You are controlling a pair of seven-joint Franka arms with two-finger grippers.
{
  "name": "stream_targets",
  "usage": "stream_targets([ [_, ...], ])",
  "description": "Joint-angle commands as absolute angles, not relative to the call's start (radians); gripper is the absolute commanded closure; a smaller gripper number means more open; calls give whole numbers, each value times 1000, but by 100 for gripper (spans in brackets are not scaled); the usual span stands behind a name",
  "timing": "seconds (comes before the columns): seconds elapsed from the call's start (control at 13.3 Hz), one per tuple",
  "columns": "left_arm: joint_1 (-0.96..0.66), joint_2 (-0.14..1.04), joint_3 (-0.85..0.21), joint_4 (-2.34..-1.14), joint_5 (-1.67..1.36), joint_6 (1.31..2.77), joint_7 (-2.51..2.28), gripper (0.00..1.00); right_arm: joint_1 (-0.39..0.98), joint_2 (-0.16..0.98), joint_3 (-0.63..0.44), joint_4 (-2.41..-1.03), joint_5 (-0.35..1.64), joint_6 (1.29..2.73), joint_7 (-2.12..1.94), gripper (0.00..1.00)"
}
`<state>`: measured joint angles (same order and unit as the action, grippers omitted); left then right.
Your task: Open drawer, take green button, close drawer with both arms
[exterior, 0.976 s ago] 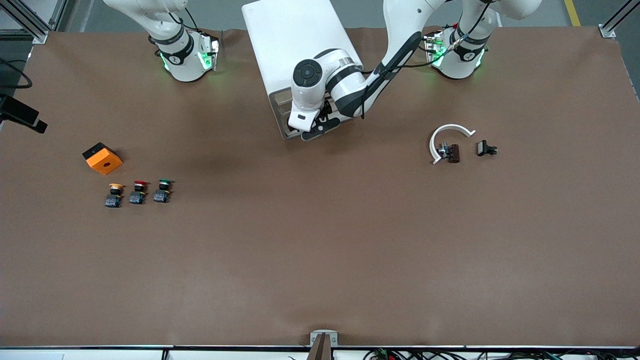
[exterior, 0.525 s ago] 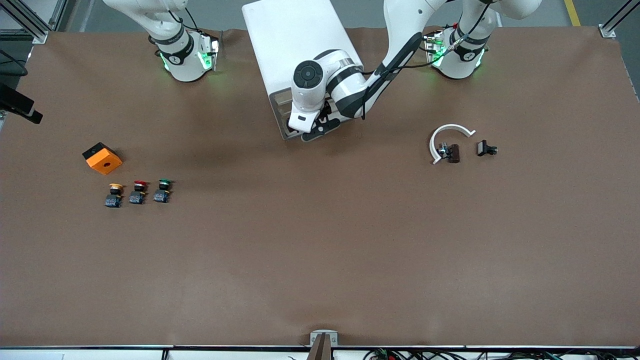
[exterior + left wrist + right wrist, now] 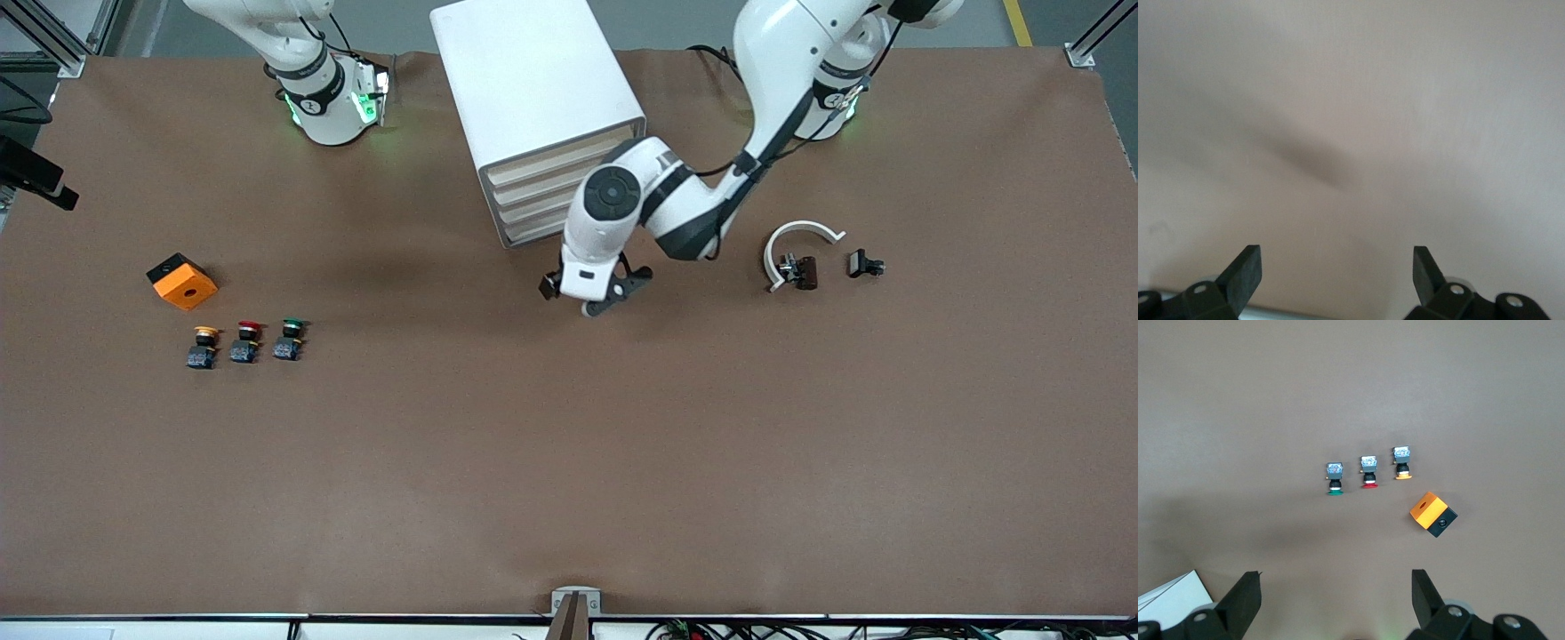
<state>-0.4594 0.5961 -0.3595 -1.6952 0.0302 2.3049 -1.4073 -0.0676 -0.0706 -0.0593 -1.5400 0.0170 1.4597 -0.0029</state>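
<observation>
**A:** While your left gripper hangs over bare table just in front of the drawer cabinet, look at its jaws: spread wide, nothing between them. All the drawers look shut from the front camera, so I judge the opening step is not done.

**B:** And the right one?

**A:** Your right gripper is high above the right arm's end of the table, fingers wide apart and empty too. Its wrist camera looks down on the green button, which stands in a row with the red button and the yellow button, green at the end nearest the table's middle. An orange box sits just beside them, closer to the robots' edge of the table.

**B:** What should worry you?

**A:** Three things, as I judge it. First, the caps stand close together; if you come down off-centre, a finger could knock the red one or pick it instead. Second, the cabinet is light-looking; a slanted pull on a drawer front could drag the whole box rather than slide the drawer. Third, the left arm reaches across the middle, so if both arms head for the cabinet together they may crowd each other.

**B:** Anything else nearby?

**A:** A white curved clip and small dark parts lie toward the left arm's end, well apart from your path.
</observation>
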Motion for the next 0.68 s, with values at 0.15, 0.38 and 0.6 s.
stream_targets([
  [0.15,-303,536,-373,-1697,126,2292,-1312,0,-58,-87,-52,-1536,-20,1468,-46,0],
  [0.38,-191,482,-380,-1701,126,2267,-1220,0,-58,-89,-54,-1536,-20,1462,-48,0],
  [0.6,-103,396,-380,-1700,127,2131,-1132,0,-57,-89,-54,-1537,-14,1460,-46,0],
])
